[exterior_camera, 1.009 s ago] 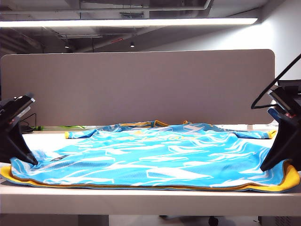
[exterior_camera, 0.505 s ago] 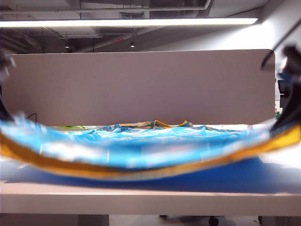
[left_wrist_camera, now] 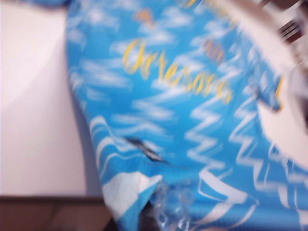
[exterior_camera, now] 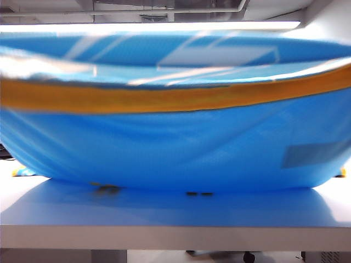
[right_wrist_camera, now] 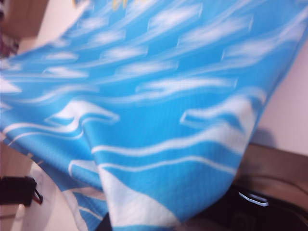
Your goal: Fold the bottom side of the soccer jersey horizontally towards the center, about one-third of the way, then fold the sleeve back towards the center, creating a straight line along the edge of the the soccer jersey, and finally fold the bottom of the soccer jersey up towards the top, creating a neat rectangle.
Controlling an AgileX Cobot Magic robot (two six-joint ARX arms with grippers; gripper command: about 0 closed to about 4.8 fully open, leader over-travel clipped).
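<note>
Raised soccer jersey (exterior_camera: 175,148) hung as a curtain across the table (exterior_camera: 175,211), bare strip left along the front edge

The large sky-blue fabric soccer jersey (exterior_camera: 175,148) is held aloft above the white table (exterior_camera: 164,233), its yellow-banded hem (exterior_camera: 164,98) sagging.

We see the soccer jersey (exterior_camera: 175,148) raised above the table (exterior_camera: 164,211) and hanging across almost the whole exterior view, its lower fold resting on the table surface. The bottom of the soccer jersey (exterior_camera: 164,98) runs from left to right high in that view, in front of the rest of the cloth, and it sags in the middle. In the wrist views the cloth spreads away from the left gripper (left_wrist_camera: 159,219) and from the right gripper (right_wrist_camera: 144,221), each closed on the jersey at its own side, with the table beside and below the cloth.
</note>
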